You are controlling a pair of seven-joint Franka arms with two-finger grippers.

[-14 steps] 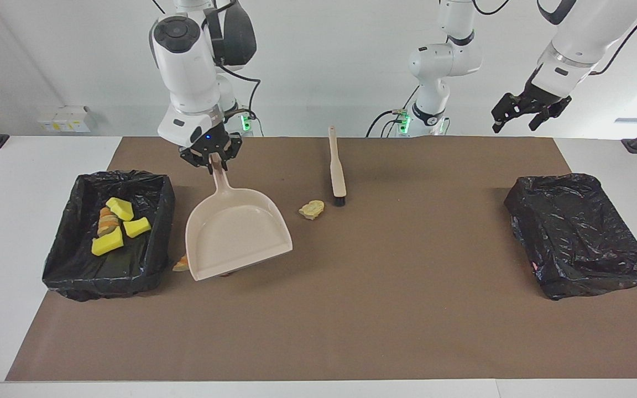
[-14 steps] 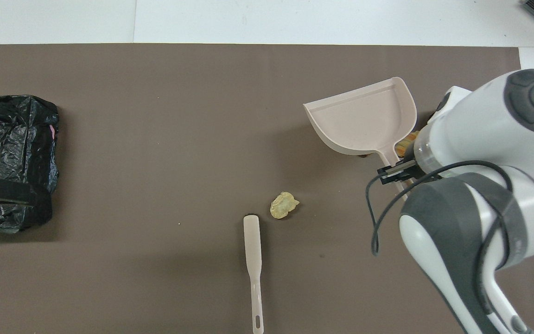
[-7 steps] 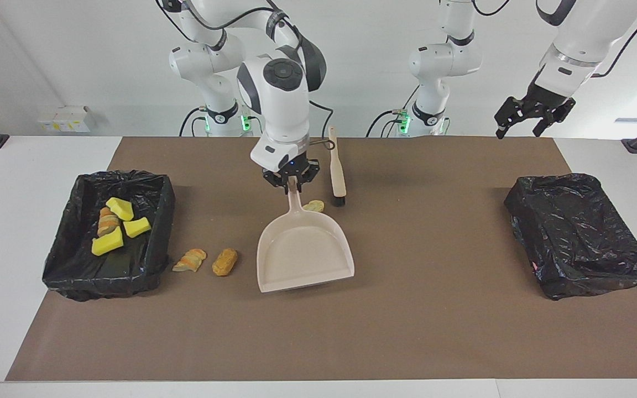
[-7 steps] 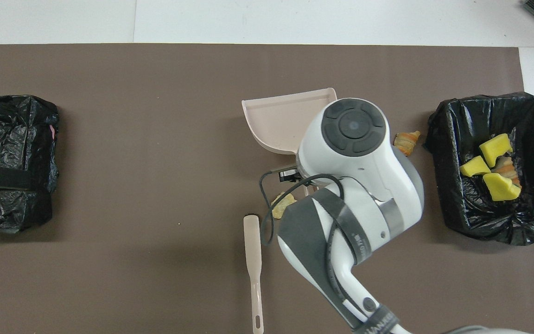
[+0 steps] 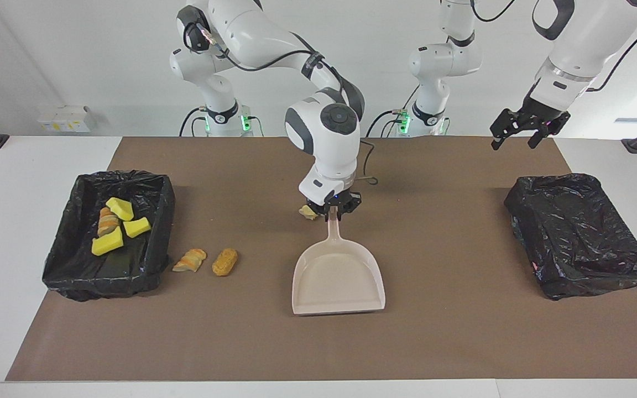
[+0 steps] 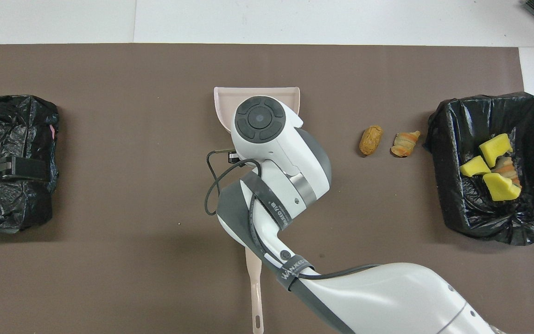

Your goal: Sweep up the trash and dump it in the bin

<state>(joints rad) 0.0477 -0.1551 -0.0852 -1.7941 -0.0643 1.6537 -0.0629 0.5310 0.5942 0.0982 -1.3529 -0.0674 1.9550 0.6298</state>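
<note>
My right gripper [image 5: 334, 212] is shut on the handle of the beige dustpan [image 5: 338, 279], which lies low over the middle of the mat with its mouth pointing away from the robots; its lip shows in the overhead view [image 6: 223, 98]. A pale yellow scrap [image 5: 307, 211] lies right beside that gripper. An orange chunk [image 5: 224, 261] [image 6: 370, 140] and a striped tan chunk [image 5: 189, 260] [image 6: 404, 143] lie on the mat beside the bin [image 5: 103, 282] at the right arm's end. That bin holds yellow sponge pieces [image 5: 107, 244] [image 6: 494, 146]. My left gripper [image 5: 517, 135] hangs open in the air.
The brush's beige handle [image 6: 255, 287] sticks out from under the right arm, nearer to the robots than the dustpan; its head is hidden. A second black-lined bin [image 5: 578, 232] [image 6: 12, 125] sits at the left arm's end, under the waiting left gripper.
The right arm has carried the dustpan from beside the filled bin to the mat's middle, uncovering the two chunks by the bin. The left gripper has barely moved.
</note>
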